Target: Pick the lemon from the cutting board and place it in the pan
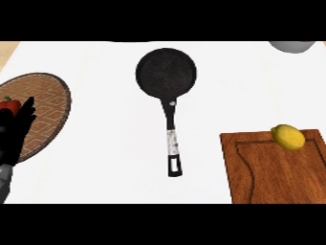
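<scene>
A yellow lemon (288, 137) lies on the far edge of the wooden cutting board (282, 172) at the lower right. The black pan (166, 72) sits at the middle of the white counter, its handle (171, 143) pointing toward me. Nothing lies in the pan. My left hand (10, 131) shows at the left edge, fingers straight and pointing up, resting over a round woven mat. It holds nothing and is far from the lemon. My right hand is out of sight.
A round woven mat (49, 100) lies at the left with a red bell pepper (6, 107) on it, partly behind my left hand. A white bowl (291, 46) is cut off at the top right. White counter lies between pan and board.
</scene>
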Available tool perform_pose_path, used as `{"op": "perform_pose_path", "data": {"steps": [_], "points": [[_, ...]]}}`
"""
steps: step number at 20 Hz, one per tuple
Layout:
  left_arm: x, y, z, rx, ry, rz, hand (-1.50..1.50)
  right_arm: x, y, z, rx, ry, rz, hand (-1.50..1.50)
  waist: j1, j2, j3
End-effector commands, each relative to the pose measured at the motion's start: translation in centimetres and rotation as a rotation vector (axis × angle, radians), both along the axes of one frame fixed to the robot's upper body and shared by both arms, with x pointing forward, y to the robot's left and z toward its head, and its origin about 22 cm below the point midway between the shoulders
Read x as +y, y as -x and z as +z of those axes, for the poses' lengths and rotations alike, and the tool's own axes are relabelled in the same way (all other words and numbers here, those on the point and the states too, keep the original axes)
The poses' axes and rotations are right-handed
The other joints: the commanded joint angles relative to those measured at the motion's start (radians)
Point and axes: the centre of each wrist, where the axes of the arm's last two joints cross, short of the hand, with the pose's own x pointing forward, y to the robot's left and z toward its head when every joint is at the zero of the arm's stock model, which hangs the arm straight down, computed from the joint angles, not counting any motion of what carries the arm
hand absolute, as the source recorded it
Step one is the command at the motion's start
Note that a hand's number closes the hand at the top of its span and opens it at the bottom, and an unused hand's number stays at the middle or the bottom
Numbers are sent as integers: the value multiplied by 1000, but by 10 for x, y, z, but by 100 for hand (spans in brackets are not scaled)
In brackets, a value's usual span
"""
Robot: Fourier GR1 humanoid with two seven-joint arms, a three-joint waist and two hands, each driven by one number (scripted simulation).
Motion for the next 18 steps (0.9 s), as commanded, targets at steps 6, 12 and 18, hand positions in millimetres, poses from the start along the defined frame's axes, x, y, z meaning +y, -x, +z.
{"op": "perform_pose_path", "data": {"steps": [6, 12, 18], "points": [[-4, -1, -11, -4, -28, 8, 0, 42, -3, 37, -71, 538, 183, -150, -2, 0, -1], [5, -1, 8, 10, -4, 24, 0, 59, -1, -2, -102, 742, 214, -150, -12, -7, -1], [9, 11, -12, 10, -23, 29, 0, 54, 6, -58, -71, 827, 260, -150, -20, -8, -2]]}}
